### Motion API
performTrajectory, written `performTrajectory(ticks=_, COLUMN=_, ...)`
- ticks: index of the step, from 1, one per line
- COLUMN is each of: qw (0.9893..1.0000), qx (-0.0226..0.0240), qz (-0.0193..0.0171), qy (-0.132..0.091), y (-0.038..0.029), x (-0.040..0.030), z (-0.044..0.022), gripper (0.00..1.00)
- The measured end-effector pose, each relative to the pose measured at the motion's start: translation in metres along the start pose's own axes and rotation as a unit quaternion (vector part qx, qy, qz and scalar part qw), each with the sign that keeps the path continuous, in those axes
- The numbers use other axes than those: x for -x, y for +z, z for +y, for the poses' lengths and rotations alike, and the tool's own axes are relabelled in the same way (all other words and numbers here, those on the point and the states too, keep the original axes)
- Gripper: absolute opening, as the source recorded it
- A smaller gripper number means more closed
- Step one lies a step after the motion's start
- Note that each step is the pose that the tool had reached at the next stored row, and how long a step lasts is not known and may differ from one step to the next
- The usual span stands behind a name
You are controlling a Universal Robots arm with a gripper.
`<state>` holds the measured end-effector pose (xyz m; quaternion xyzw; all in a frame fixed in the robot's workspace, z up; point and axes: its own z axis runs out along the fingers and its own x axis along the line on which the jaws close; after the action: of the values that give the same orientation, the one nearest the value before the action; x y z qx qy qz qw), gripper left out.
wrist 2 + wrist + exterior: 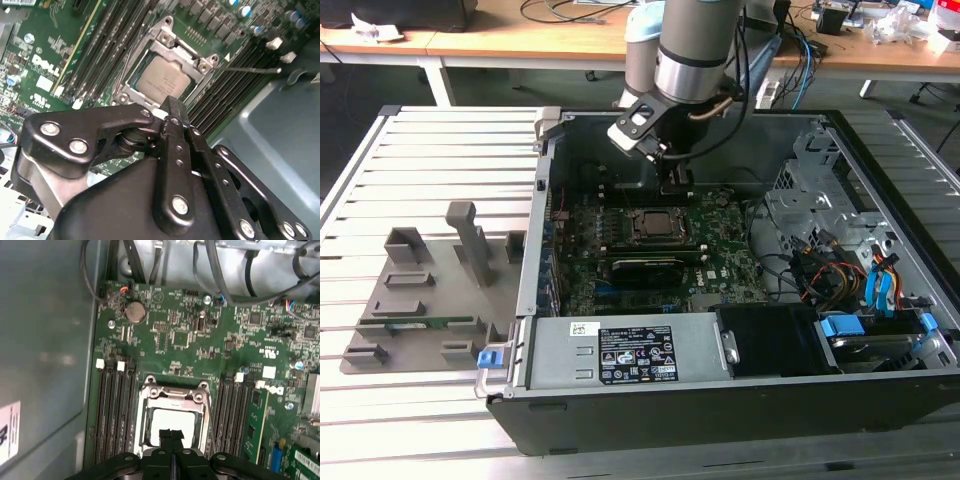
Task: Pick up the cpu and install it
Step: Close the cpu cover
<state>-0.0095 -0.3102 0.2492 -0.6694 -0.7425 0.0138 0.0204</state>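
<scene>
The cpu [165, 419] lies flat inside the socket frame [150, 395] on the motherboard [190, 330]; the end effector [171, 435] hovers just above it, fingers pinched together and empty; placement appears done, seating unconfirmed.

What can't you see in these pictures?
1. First wrist view: the gripper covers one edge of the cpu.
2. Both wrist views: whether gripper and cpu touch cannot be told.
3. Exterior view: the socket is too small to show the cpu clearly.
</scene>
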Motion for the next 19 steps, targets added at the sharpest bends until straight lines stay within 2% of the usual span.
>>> performTrajectory(ticks=3, qw=1.0, qx=0.0, qz=0.0, qy=0.0, y=0.0011, x=-0.0012, z=-0.0111, gripper=0.11)
performTrajectory(ticks=6, qw=1.0, qx=0.0, qz=0.0001, qy=0.0, y=0.004, x=-0.0018, z=-0.0173, gripper=0.11)
performTrajectory(ticks=10, qw=1.0, qx=0.0, qz=0.0001, qy=0.0, y=0.0173, x=-0.0017, z=-0.0171, gripper=0.11)
performTrajectory(ticks=14, qw=1.0, qx=0.0, qz=0.0001, qy=0.0, y=0.0358, x=-0.002, z=-0.0219, gripper=0.11)
performTrajectory(ticks=18, qw=1.0, qx=-0.0001, qz=-0.0001, qy=0.0, y=0.0453, x=-0.0019, z=-0.0219, gripper=0.11)
performTrajectory(ticks=19, qw=1.0, qx=-0.0003, qz=-0.0003, qy=0.0, y=0.046, x=-0.0018, z=-0.0219, gripper=0.11)
